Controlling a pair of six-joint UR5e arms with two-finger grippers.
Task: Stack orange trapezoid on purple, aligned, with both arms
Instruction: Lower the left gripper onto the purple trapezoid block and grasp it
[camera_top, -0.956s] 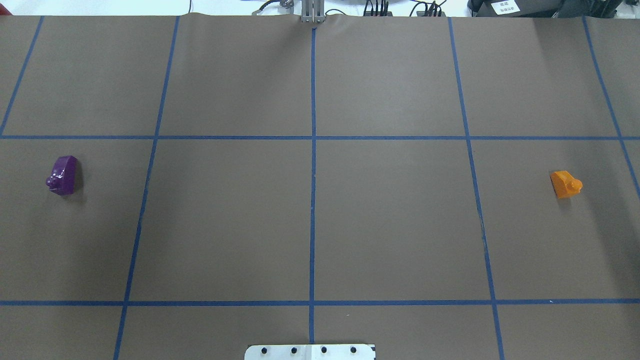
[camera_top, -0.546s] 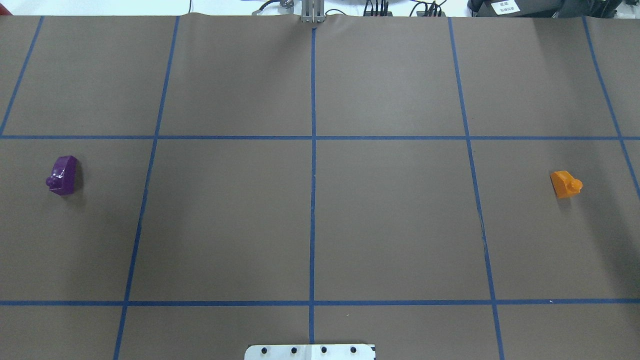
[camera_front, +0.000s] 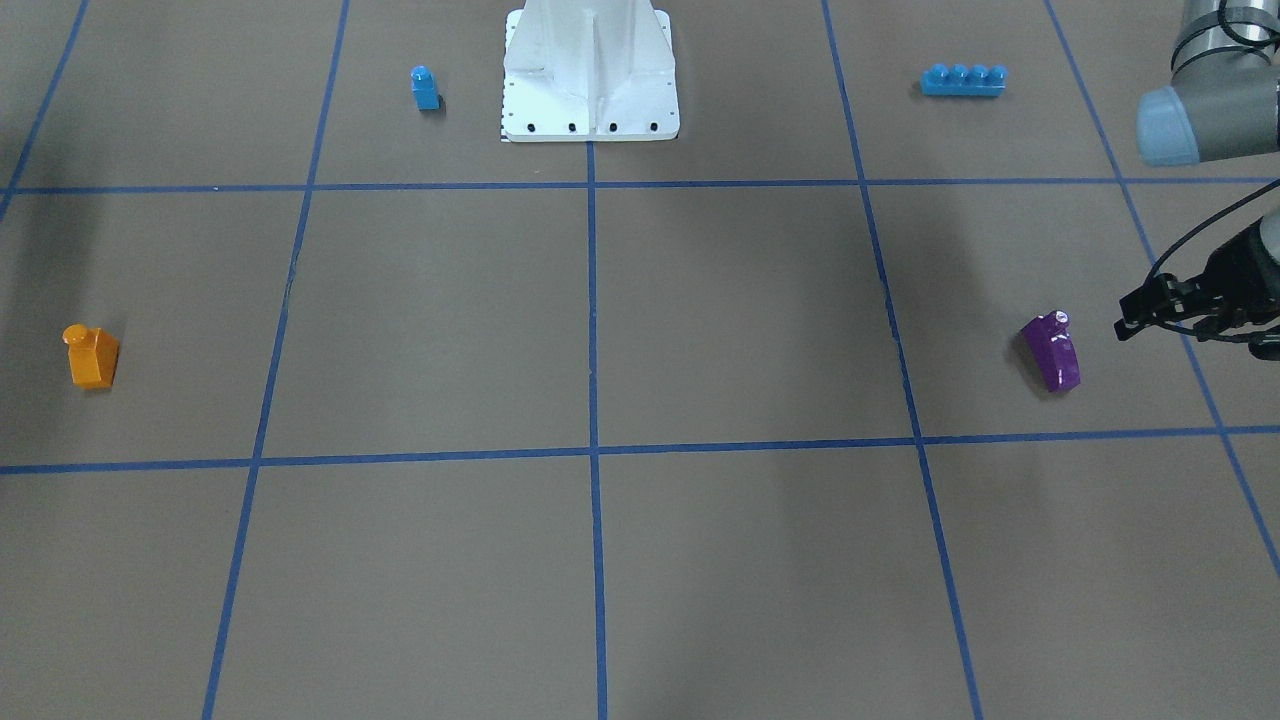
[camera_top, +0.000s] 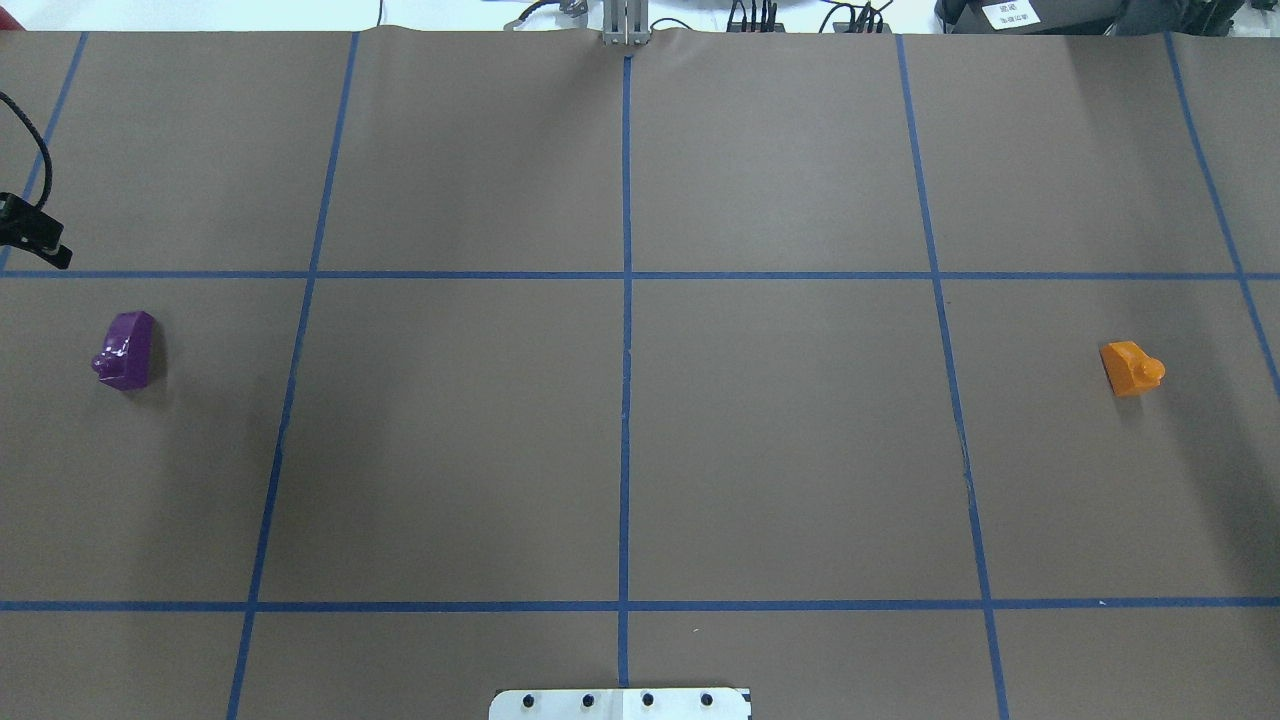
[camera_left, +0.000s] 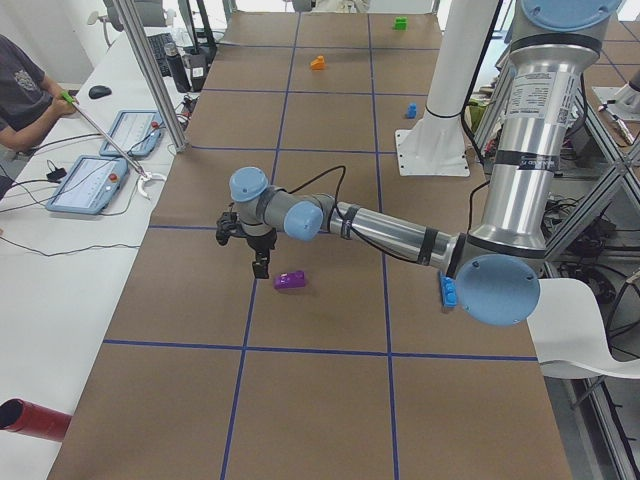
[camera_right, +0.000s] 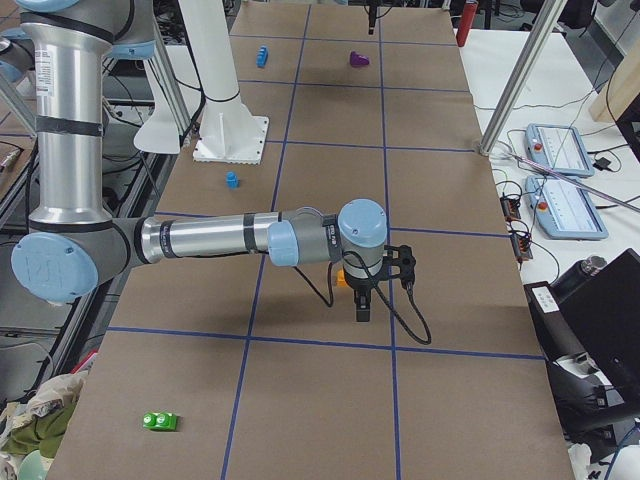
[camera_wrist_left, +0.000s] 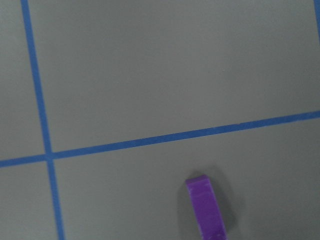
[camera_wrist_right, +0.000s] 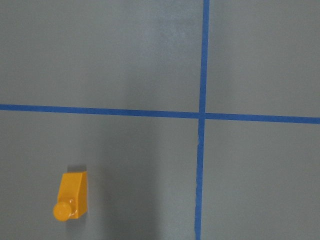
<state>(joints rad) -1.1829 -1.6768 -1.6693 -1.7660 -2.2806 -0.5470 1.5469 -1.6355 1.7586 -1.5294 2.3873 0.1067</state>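
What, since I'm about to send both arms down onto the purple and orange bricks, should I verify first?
1. Small glossy purple plastic wedge brick lying free, nothing touching it: ok.
2. Small glossy orange plastic trapezoid brick lying free, stud uppermost: ok.
3. Left gripper centred over the purple brick: not ok. It hangs off to one side, and the left wrist view shows the brick cut off at the bottom edge.
4. Right gripper centred over the orange brick: not ok. The right wrist view shows the brick low and to the left.
5. Both grippers open for the grasp: cannot tell.
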